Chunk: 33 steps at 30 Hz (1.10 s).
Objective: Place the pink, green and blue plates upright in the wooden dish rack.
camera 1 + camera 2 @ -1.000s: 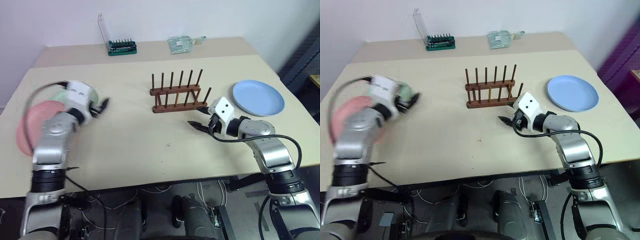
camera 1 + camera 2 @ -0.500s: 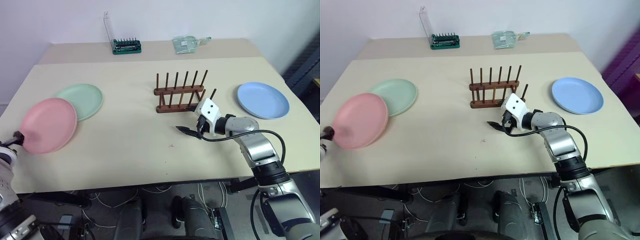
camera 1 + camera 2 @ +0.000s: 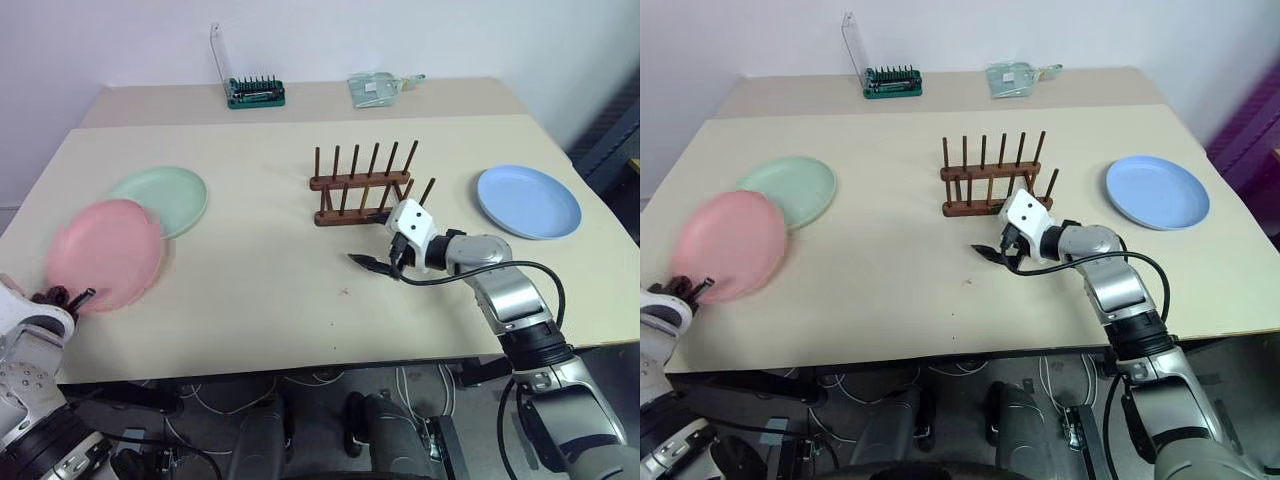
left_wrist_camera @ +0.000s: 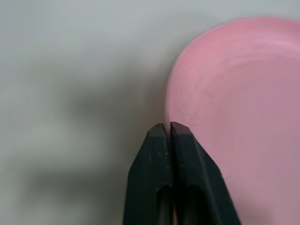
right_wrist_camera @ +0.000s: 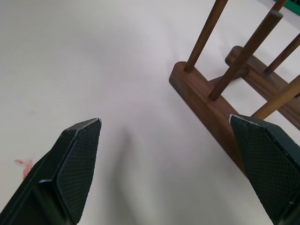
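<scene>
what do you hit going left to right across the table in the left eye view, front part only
left gripper → pink plate → green plate → wooden dish rack → right gripper → blue plate

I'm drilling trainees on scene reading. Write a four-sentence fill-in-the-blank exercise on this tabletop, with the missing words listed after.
1. The left gripper has its fingers shut at the rim of the ____ plate.
2. The green plate lies partly under the ____ plate.
3. The wooden dish rack holds ____ plates.
4. The right gripper, fingers open, sits between the rack and the robot, while the ____ plate lies flat on the table to the rack's right.

Missing words: pink; pink; no; blue
</scene>
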Tool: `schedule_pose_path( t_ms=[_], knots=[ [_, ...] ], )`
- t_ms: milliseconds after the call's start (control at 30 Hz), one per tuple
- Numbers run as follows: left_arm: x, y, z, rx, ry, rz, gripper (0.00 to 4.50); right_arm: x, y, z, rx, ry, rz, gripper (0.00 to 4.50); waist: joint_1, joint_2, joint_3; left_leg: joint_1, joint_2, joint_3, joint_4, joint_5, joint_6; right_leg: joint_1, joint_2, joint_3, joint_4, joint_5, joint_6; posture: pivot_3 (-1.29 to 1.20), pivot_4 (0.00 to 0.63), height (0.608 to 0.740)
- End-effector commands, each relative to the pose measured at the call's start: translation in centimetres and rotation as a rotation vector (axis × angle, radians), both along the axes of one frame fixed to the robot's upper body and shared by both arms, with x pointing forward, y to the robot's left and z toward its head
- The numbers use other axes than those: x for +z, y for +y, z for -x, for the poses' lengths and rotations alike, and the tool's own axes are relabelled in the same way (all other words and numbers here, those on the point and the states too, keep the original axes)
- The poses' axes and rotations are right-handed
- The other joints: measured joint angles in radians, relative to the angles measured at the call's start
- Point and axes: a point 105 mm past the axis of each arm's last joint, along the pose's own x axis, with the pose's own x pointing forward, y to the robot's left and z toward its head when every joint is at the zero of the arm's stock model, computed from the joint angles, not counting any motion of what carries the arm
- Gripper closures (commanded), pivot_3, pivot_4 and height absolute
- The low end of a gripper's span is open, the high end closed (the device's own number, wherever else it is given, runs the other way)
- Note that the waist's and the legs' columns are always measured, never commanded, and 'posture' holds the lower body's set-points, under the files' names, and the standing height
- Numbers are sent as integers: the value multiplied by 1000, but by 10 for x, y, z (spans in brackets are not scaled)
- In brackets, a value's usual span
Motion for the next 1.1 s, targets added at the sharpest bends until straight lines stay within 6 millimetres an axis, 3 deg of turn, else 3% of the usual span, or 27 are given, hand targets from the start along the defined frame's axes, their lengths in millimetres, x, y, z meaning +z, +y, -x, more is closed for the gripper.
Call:
schedule_pose_path(
  t_ms=[33,167,267,400,500,633,900,1000,1100],
  knots=[
    [23,-11,-13,-66,-143,-34,4481,26,-3,7,22,-70,-42,0,1,0,0,0,0,0,0,0,0,0,0,0,0,0,0,0,150,730],
    [74,-33,-31,-181,-340,-124,4481,48,0,22,107,-33,-102,0,4,-2,1,0,0,-1,0,0,0,0,-1,0,0,0,0,0,150,730],
    [111,-58,-50,-277,-437,-186,4481,67,14,32,184,-111,-85,0,2,-3,2,-1,0,-1,0,0,0,0,-1,0,-1,0,0,0,150,730],
    [150,-107,-81,-419,-475,-318,4481,91,42,26,207,-354,-13,0,0,-3,2,-1,0,0,0,0,0,0,1,-1,-1,0,0,0,150,730],
    [179,-169,-106,-558,-529,-406,4481,95,67,20,253,-561,128,0,0,-3,2,-1,0,0,-1,1,1,-1,1,0,-1,0,0,0,150,730],
    [198,-215,-118,-654,-565,-462,4481,106,79,4,240,-718,220,0,0,-4,2,-4,-1,1,-1,2,3,-2,1,0,-1,1,2,0,150,730],
    [205,-253,-118,-773,-602,-473,4481,101,84,-21,177,-864,379,0,-5,-4,2,-8,0,5,-1,4,0,-10,5,1,2,3,4,0,150,730],
    [204,-256,-117,-783,-605,-464,4500,98,83,-22,181,-872,394,867,-5,-4,2,-9,0,4,0,5,-2,-11,5,1,2,3,3,0,150,730],
    [202,-258,-116,-789,-603,-445,4500,95,79,-23,175,-891,422,2410,-4,-4,2,-9,0,4,0,5,-2,-11,5,1,2,3,3,0,150,730]
  ],
)
